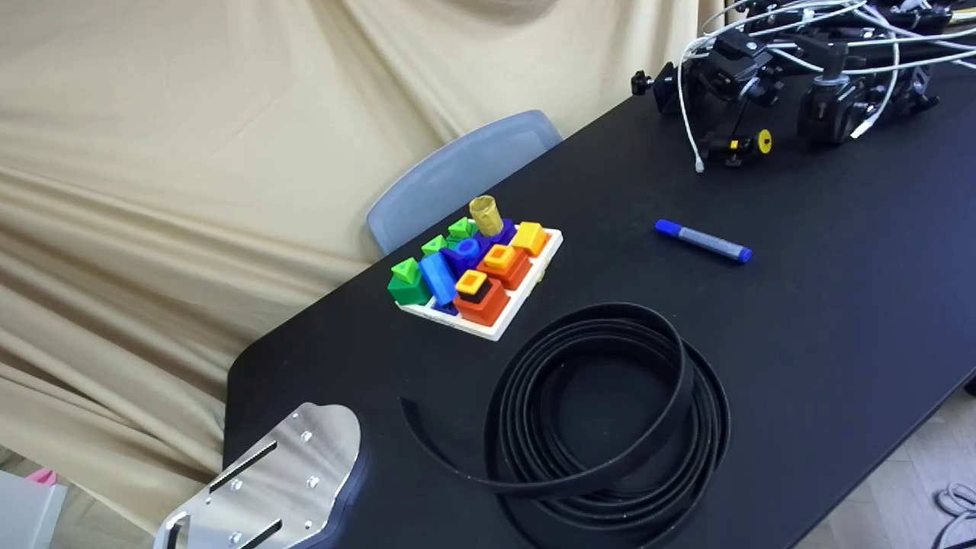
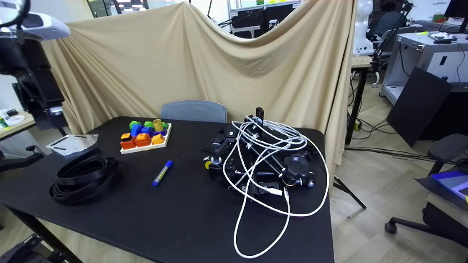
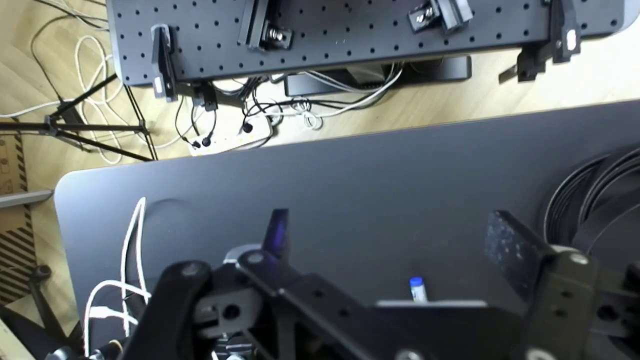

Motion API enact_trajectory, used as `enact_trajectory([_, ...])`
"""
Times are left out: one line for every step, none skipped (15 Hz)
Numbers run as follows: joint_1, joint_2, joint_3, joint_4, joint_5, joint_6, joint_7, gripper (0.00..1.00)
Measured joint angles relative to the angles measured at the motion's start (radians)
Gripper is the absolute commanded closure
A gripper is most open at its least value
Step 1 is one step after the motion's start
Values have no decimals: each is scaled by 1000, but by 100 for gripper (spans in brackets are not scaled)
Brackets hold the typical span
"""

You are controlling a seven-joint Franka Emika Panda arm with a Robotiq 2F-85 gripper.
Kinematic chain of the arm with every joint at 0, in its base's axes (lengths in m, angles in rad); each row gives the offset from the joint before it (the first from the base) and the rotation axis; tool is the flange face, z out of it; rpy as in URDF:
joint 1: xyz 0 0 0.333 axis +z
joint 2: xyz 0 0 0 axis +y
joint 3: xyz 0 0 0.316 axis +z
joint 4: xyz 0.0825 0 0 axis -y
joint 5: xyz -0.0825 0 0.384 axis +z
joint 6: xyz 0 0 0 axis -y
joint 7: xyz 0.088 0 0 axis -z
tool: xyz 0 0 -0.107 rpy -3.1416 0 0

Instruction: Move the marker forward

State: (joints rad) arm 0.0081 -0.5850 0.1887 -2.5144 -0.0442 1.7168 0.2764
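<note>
The marker is a white-grey pen with blue ends. It lies flat on the black table in both exterior views, with the marker (image 1: 707,242) right of the block board in one picture and the same marker (image 2: 162,173) near the table's middle. In the wrist view only one blue end of the marker (image 3: 418,290) shows, and the gripper's body hides the rest. My gripper (image 3: 390,227) is open in the wrist view, its fingers wide apart with nothing between them. The blurred gripper (image 2: 49,117) hangs high above the table at the upper left of an exterior view, apart from the marker.
A coil of black strap (image 1: 610,427) and a board with coloured blocks (image 1: 526,293) lie near the marker. Black tripod gear (image 2: 263,164) with white cables (image 2: 289,213) covers one end of the table. A metal plate (image 2: 73,143) is at the opposite end. A chair (image 2: 193,110) stands behind.
</note>
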Motion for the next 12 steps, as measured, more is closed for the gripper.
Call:
enact_trajectory([-11, 27, -19, 0, -15, 49, -11, 0])
enact_trajectory([-21, 61, -40, 1, -28, 103, -30, 0])
enact_trajectory([-30, 98, -58, 4, -42, 153, -51, 0])
enact_trajectory([-35, 136, -73, 9, -57, 197, -80, 0])
enact_trajectory([-36, 175, -88, 16, -69, 236, -118, 0])
enact_trajectory([-35, 216, -100, 26, -79, 273, -173, 0])
enact_trajectory([-32, 254, -109, 37, -84, 306, -229, 0])
enact_trajectory([-27, 291, -116, 48, -89, 334, -284, 0])
enact_trajectory([-23, 324, -120, 63, -93, 349, -319, 0])
enact_trajectory([-20, 349, -120, 77, -96, 352, -336, 0])
enact_trajectory([-17, 365, -120, 89, -96, 352, -343, 0])
enact_trajectory([-15, 372, -120, 95, -96, 352, -347, 0])
